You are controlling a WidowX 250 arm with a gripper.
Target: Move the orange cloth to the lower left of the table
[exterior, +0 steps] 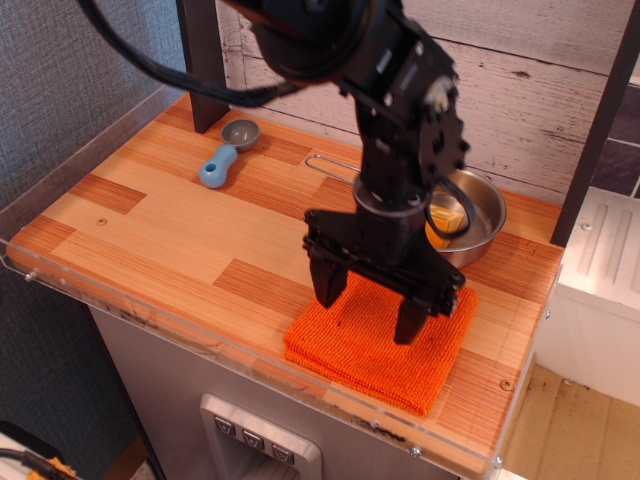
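Observation:
The orange cloth [375, 350] lies folded near the front right of the table [160, 230], just in front of the steel pan [478, 225]. My gripper [368, 315] is open, its two black fingers spread wide and pointing down over the cloth's middle, tips at or just above its surface. The arm hides the cloth's back part and part of the pan.
A small yellow-orange block [448, 215] sits in the pan, partly hidden by the arm. A blue-handled metal scoop [225, 155] lies at the back left. A clear acrylic rim [200, 340] runs along the front and left edges. A wooden wall stands behind.

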